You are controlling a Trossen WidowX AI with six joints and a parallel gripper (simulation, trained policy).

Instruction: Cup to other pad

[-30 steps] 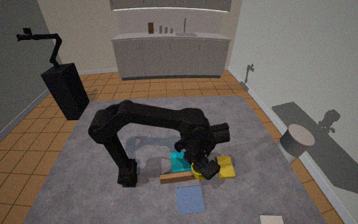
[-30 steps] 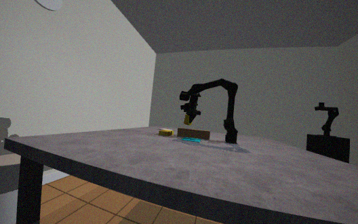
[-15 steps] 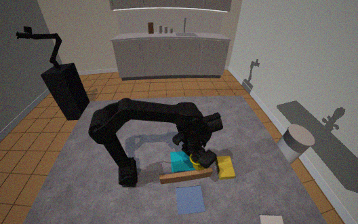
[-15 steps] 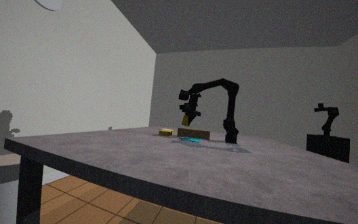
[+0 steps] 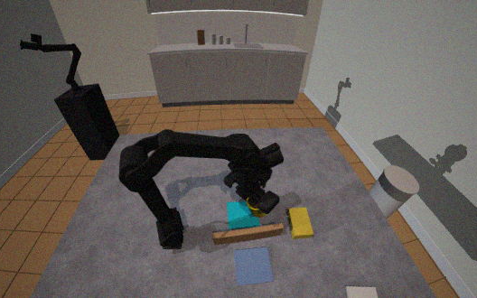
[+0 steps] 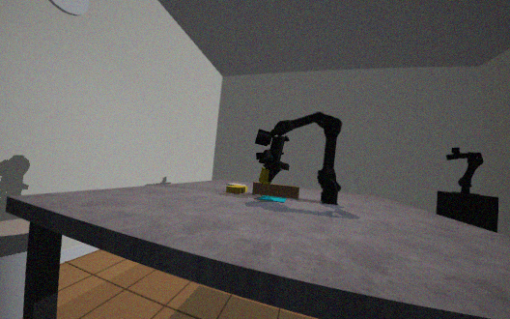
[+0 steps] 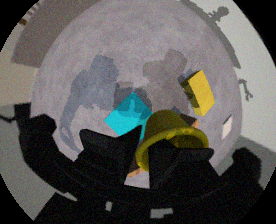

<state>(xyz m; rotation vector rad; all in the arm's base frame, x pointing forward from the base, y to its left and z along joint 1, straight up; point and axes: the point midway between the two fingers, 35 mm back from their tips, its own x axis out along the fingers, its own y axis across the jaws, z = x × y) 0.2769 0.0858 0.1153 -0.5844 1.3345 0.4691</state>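
Note:
A yellow cup [image 5: 257, 210] [image 6: 264, 175] [image 7: 165, 121] hangs in the air near the right edge of the cyan pad [image 5: 240, 216] [image 6: 272, 198] [image 7: 123, 116] in the top view. My gripper [image 5: 258, 201] [image 6: 269, 176] [image 7: 145, 128] is shut on the cup's wall, with one finger inside the rim and one outside. The cup looks somewhat tilted in the wrist view. Its inside is mostly hidden, so I cannot tell how the marbles lie. The blue pad [image 5: 254, 266] lies in front of the wooden bar, with nothing on it.
The wooden bar [image 5: 247, 233] [image 6: 276, 190] stands between the two pads, close to the cyan one. A yellow block [image 5: 302, 222] [image 6: 236, 189] [image 7: 202, 93] lies right of the bar in the top view. A white item [image 5: 362, 293] [image 7: 227, 127] lies near the front right.

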